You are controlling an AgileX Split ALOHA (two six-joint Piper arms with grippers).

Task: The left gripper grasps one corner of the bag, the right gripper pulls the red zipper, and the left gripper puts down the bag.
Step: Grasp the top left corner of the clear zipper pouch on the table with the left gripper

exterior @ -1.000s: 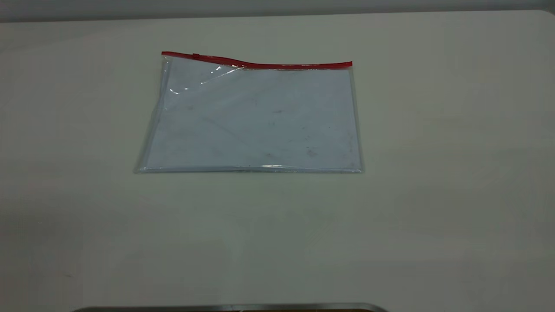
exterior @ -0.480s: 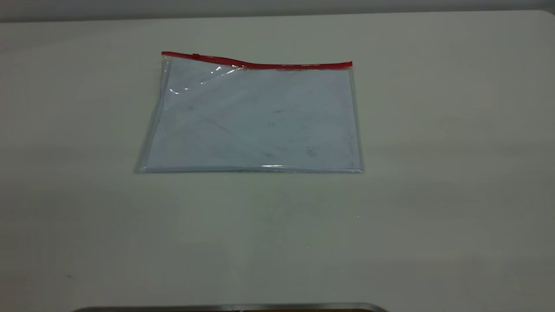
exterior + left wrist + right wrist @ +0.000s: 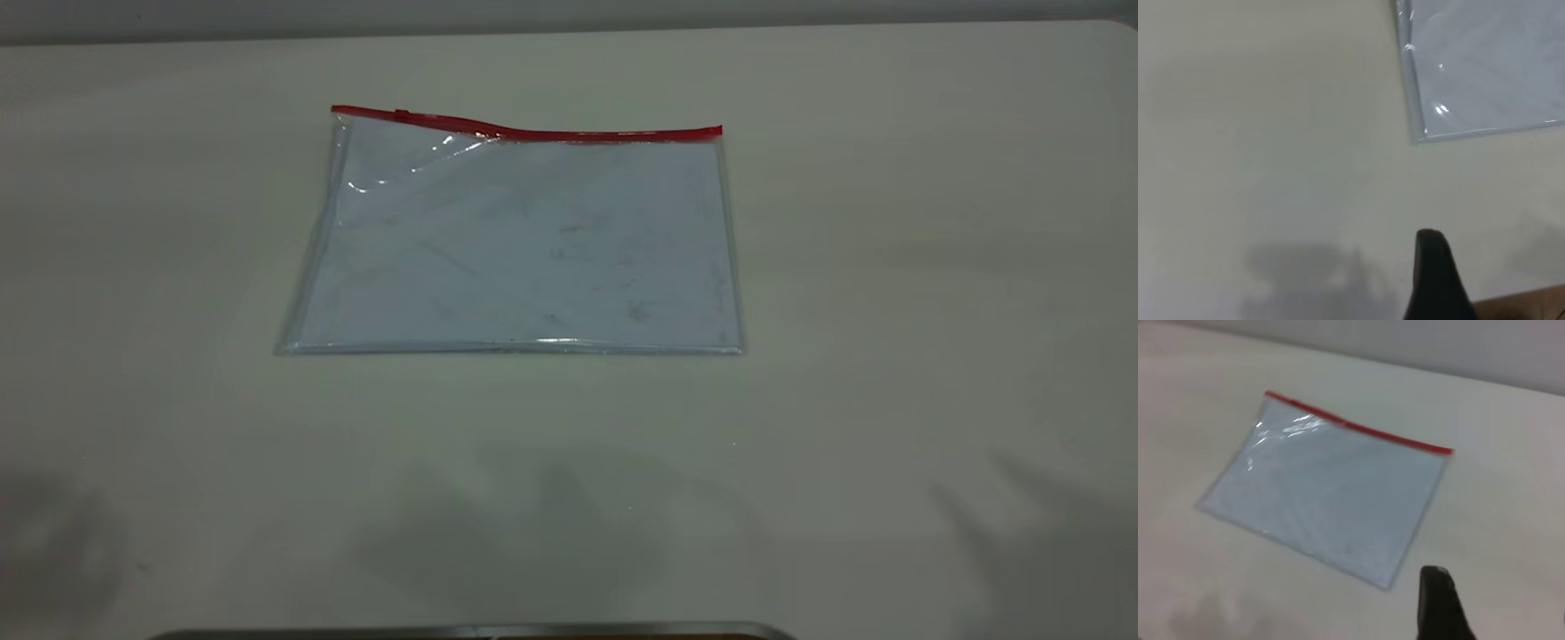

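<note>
We find the bag point(image 3: 520, 244) lying flat on the pale surface point(image 3: 889, 356), its red zipper point(image 3: 524, 130) along the far edge. The left pincer point(image 3: 1436, 277) hangs near one zipperless corner, not touching; the right pincer point(image 3: 1439, 603) hangs well away from the bag. We cannot tell whether the left is clenched or released; the right is partly open.
</note>
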